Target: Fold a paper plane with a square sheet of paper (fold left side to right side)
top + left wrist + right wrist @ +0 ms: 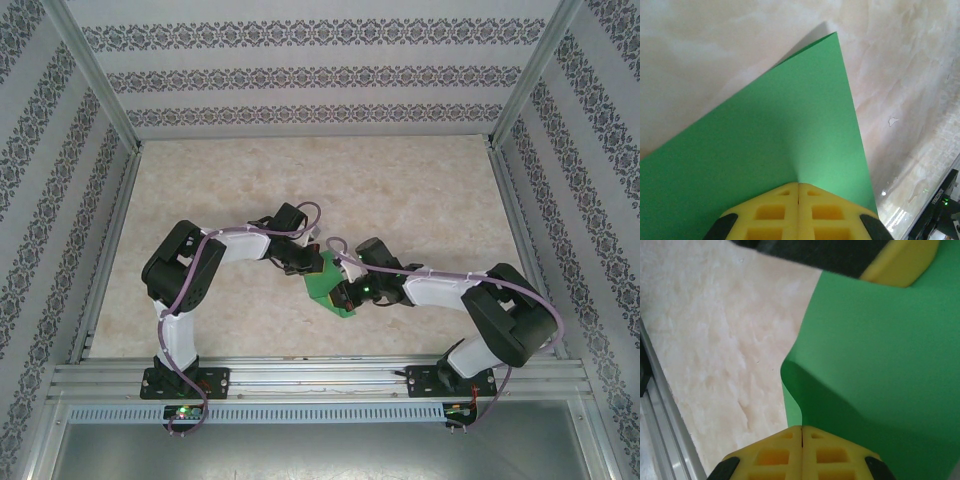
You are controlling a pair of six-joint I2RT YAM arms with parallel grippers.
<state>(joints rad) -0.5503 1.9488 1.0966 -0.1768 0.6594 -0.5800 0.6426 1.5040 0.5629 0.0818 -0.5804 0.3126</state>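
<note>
The square sheet of paper [328, 281], bright green, is held just above the marbled table between my two arms. In the left wrist view the square sheet of paper [770, 140] fans out from my left gripper [799, 186], whose yellow jaws are shut on its near edge. My left gripper [308, 267] is at the sheet's upper left. In the right wrist view the sheet [880, 350] has a curled edge that runs into my right gripper [802, 429], which is shut on it. My right gripper [346, 293] is at its lower right. A yellow finger of the left gripper [900, 262] shows across the sheet. A paper plane is out of view.
The marbled table [300, 180] stretches away behind the arms. Patterned walls [300, 75] enclose it on three sides. An aluminium rail [320, 378] runs along the near edge, and a rail [660, 440] lies close on the left in the right wrist view.
</note>
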